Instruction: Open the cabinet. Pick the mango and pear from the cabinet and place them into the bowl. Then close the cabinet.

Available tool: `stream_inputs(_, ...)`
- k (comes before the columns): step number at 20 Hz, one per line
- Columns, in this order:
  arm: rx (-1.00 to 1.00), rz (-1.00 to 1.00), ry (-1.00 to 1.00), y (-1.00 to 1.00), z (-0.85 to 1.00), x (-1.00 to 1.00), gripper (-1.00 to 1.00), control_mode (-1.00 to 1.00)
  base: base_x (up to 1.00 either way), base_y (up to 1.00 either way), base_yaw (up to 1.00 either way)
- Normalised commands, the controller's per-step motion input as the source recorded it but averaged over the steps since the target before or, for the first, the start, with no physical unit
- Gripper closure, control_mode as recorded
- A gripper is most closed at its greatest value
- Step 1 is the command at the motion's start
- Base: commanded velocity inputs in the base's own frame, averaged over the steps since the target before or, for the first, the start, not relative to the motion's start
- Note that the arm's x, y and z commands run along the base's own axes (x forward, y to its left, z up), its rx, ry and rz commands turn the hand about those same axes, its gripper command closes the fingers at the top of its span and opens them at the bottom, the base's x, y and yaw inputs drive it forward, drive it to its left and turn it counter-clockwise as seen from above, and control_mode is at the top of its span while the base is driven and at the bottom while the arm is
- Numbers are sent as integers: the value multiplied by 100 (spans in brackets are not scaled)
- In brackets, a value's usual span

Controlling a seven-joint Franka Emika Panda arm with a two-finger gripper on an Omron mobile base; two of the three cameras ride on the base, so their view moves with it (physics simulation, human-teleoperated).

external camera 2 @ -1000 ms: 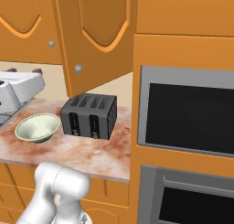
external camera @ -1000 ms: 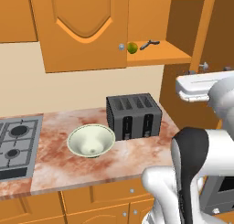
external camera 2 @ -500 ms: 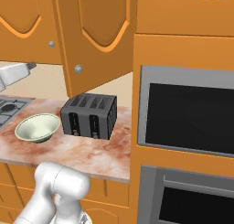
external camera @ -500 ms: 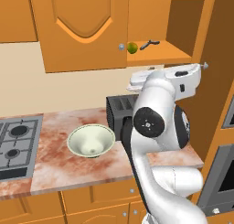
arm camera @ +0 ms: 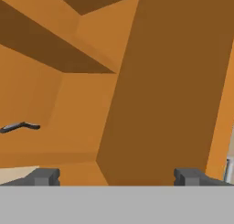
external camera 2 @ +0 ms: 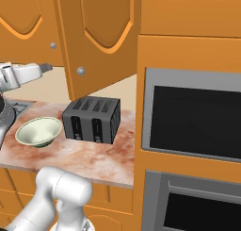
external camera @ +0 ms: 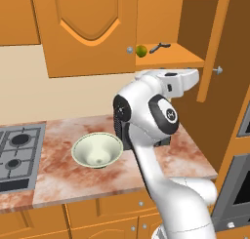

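Observation:
The cabinet [external camera: 88, 33] hangs above the counter, left door shut and right door [external camera: 215, 38] swung open. On its lower shelf sits the green pear [external camera: 141, 50] beside a dark utensil [external camera: 160, 47]. The mango is hidden. My gripper [external camera: 194, 78] hovers just below the shelf edge, pointing toward the open door, well right of the pear. In the hand view the gripper [arm camera: 116, 177] is open, its fingertips [arm camera: 44, 176] far apart with nothing between them, facing the door's inner face [arm camera: 173, 81]. The cream-green bowl [external camera: 97, 150] rests on the counter left of my arm.
A black toaster [external camera 2: 92, 119] stands right of the bowl [external camera 2: 38, 131], mostly behind my arm in the left base view. A gas hob [external camera: 17, 152] lies at the counter's left end. A built-in oven [external camera 2: 193, 117] fills the tall unit on the right.
The arm has swung left from the right side, bringing the hand up in front of the cabinet's open half. The jaws stayed wide apart; pear and bowl have not moved.

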Motion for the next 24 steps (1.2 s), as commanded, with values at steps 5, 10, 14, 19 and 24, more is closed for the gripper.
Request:
stream_inputs(5,16,-1,2,-53,0,10,-100,-100,0,0,0)
stream_inputs(10,13,0,3,-48,0,17,-100,-100,0,0,0)
stream_inputs(14,11,0,0,-57,0,9,-100,-100,0,0,0)
stream_inputs(19,12,0,0,-75,-4,0,-100,-100,0,0,0)
stream_inputs(24,7,0,-1,-59,-1,0,-100,-100,0,0,0)
